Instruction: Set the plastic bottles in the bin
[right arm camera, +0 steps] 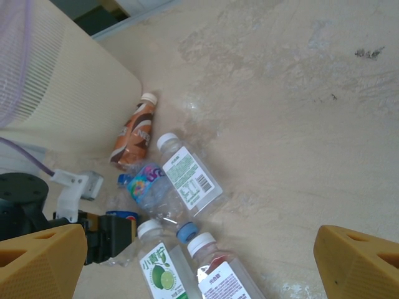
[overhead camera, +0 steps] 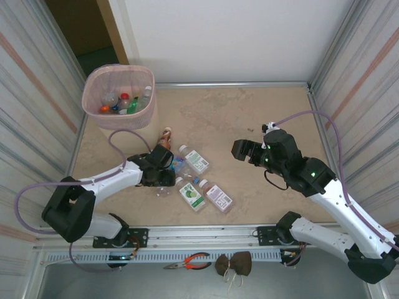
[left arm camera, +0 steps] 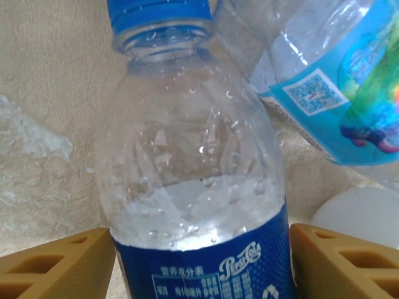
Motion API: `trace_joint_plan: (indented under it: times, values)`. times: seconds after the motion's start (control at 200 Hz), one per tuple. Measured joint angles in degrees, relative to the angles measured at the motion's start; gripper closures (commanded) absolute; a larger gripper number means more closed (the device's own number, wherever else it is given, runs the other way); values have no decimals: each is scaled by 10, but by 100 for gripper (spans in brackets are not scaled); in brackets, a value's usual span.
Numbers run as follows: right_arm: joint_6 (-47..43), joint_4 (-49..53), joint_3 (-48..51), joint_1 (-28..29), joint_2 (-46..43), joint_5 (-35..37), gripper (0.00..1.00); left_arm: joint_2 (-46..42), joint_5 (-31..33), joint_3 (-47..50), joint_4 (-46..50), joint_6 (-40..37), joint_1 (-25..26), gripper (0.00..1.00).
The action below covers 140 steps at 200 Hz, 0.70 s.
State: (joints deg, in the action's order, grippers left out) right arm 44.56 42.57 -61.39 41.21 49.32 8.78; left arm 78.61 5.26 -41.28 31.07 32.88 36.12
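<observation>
The pink mesh bin (overhead camera: 93, 118) stands at the back left with several bottles (overhead camera: 124, 103) inside. My left gripper (overhead camera: 161, 176) is closing on a clear Pepsi bottle (left arm camera: 193, 187) with a blue cap and blue label, lying on the table; its tan fingers (left arm camera: 56, 261) are on both sides of the label. Around it lie an orange-brown bottle (overhead camera: 165, 138), a clear white-capped bottle (overhead camera: 194, 159), a colourful-label bottle (right arm camera: 149, 187), a lime-label bottle (overhead camera: 191, 194) and a red-tinted bottle (overhead camera: 216, 196). My right gripper (overhead camera: 244, 151) hangs open above the table, right of the cluster, nothing between its fingers.
Corrugated walls close the table on the left and right. Red-handled pliers (overhead camera: 187, 261) and a brown object (overhead camera: 234, 263) lie below the front rail. Bare beige tabletop (overhead camera: 249, 118) spreads between the bin and the right arm.
</observation>
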Motion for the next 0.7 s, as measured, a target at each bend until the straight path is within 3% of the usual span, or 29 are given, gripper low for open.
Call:
trace_joint_plan:
  times: [0.266, 0.701]
  values:
    - [0, 0, 0, 0, -1, 2, 7, 30, 10, 0, -12, 0, 0, 37]
    - [0, 5, 0, 0, -3, 4, 7, 13, 15, -1, -3, 0, 0, 40]
